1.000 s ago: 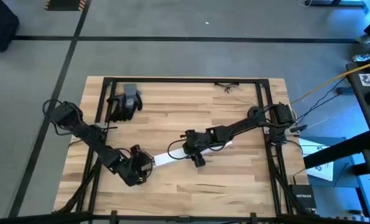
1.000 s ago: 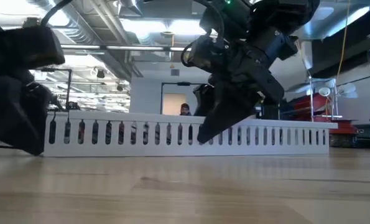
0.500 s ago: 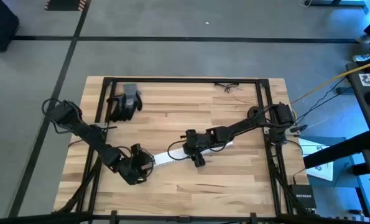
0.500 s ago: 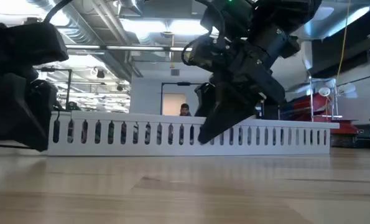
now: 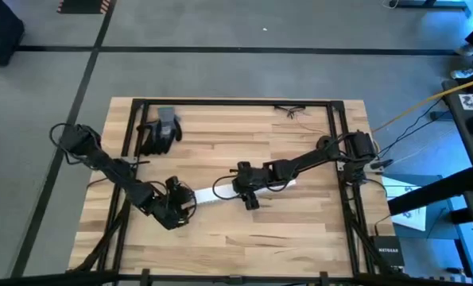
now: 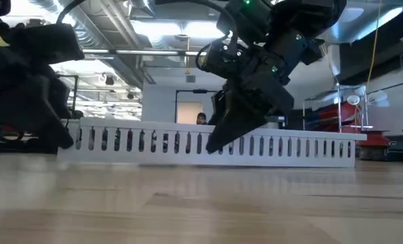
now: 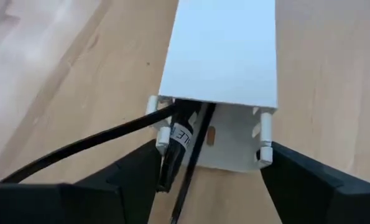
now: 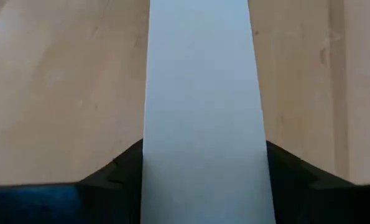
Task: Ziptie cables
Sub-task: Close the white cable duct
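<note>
A long white slotted duct (image 5: 220,195) is lying across the middle of the wooden bench (image 5: 300,230), and both arms are working at it. The right tool (image 5: 250,200) is straddling the duct partway along its length; in the right wrist view its two dark fingers (image 8: 119,168) are sitting against either side of the duct's smooth white cover (image 8: 203,112), so the tool is clamping the duct at about the duct's own width. In the low view this tool (image 6: 218,139) is reaching down onto the slotted wall (image 6: 289,146) from above. The left tool (image 5: 175,208) is sitting at the duct's end nearer the left arm; its fingers (image 7: 129,177) are spread wide, one on each side of the open end (image 7: 225,134), and whether they are touching the walls cannot be told. Dark cables (image 7: 79,146) are running out of that open end, between the left fingers, one carrying a small white label (image 7: 183,134). Another dark cable loop (image 5: 218,187) is showing beside the right tool. A black and grey glove (image 5: 160,129) is lying near the bench's far left corner, well apart from the duct, and thin wire strands (image 5: 290,110) are resting at the far edge.
</note>
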Controlling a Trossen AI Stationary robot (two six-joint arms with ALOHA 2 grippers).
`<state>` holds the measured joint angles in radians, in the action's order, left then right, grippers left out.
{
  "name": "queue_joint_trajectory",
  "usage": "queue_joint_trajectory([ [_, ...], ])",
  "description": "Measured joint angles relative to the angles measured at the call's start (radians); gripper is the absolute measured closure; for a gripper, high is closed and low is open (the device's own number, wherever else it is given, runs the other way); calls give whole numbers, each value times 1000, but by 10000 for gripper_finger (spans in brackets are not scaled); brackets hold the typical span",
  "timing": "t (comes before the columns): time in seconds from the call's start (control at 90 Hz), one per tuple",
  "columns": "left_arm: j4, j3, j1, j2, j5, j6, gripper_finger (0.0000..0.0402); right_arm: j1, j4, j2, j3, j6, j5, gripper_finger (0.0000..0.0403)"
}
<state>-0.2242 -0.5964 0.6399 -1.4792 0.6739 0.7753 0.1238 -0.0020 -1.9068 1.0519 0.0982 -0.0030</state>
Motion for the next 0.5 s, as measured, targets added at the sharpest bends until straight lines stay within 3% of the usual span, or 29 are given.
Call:
queue_joint_trajectory([
  [0.156, -1, 0, 1, -2, 23, -44, 173, 0, 16, -2, -1, 0, -9, 187],
  [0.367, 12, 0, 1, -12, 51, -55, 250, -1, 37, -2, -3, 0, -16, 187],
  [0.5, 25, 0, -7, -45, 52, -55, 275, -3, 81, -24, -3, -1, -31, 187],
])
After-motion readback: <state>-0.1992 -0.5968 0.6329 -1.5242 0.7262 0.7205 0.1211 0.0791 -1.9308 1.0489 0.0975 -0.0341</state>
